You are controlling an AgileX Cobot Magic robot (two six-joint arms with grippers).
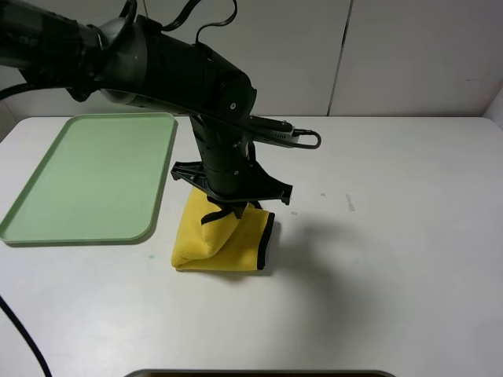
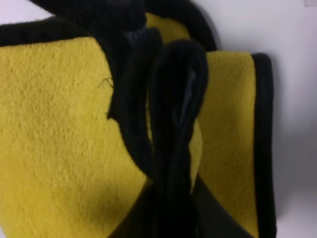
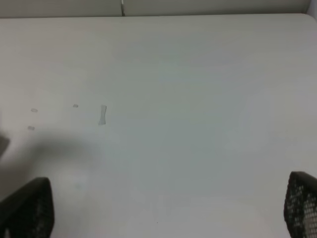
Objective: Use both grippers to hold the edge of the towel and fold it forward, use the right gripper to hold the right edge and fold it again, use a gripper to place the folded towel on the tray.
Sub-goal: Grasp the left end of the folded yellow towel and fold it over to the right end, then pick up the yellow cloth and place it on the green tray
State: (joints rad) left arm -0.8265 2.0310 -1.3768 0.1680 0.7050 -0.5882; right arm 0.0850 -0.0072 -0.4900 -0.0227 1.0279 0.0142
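The folded yellow towel [image 1: 224,243] with black binding is on the white table just right of the pale-green tray [image 1: 86,177]. My left gripper [image 1: 228,210] comes down from above and is shut on the towel's upper part, bunching it up into a peak; the towel's lower end seems to rest on the table. The left wrist view shows the yellow plush [image 2: 54,129] and pinched black binding [image 2: 176,99] close up. My right gripper [image 3: 163,213] is open over bare table, only its fingertips [image 3: 29,208] showing; it is out of the exterior view.
The tray has nothing in it and lies at the table's left side. White wall panels stand behind the table. A small mark [image 1: 350,203] is on the table right of the towel. A dark rim [image 1: 259,373] shows at the near edge.
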